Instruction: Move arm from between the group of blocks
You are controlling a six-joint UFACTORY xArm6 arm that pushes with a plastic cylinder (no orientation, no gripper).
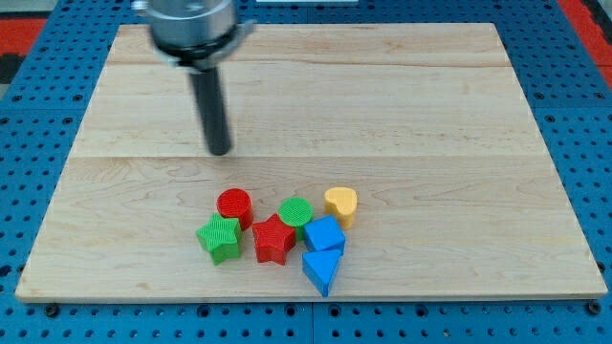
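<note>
My tip (220, 150) rests on the wooden board (402, 115), above the block group and apart from it, a short way toward the view's top from the red cylinder (233, 205). The group lies near the board's bottom edge. It holds a green star (220, 238), a red star (273, 239), a green cylinder (296, 212), a yellow heart (340, 204), a blue cube-like block (324, 235) and a blue triangle (321, 269). The blocks sit close together, several touching.
The board lies on a blue perforated table (38, 105). The arm's grey mount (191, 24) hangs over the board's upper left.
</note>
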